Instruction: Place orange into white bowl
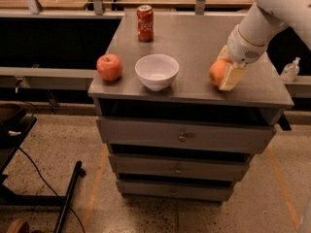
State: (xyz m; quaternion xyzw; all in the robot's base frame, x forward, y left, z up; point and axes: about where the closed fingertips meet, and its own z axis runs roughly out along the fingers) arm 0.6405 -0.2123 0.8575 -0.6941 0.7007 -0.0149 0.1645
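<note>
The orange sits at the right side of the grey cabinet top. My gripper comes down on it from the upper right. Its cream fingers stand on either side of the fruit and press against it, one at the front right and one behind. The orange is at or just above the surface. The white bowl stands upright and empty near the front middle of the top, about a bowl's width left of the orange.
A red-pink apple lies at the front left corner. A red soda can stands at the back, behind the bowl. A clear pump bottle stands on a ledge to the right. The cabinet has several drawers below.
</note>
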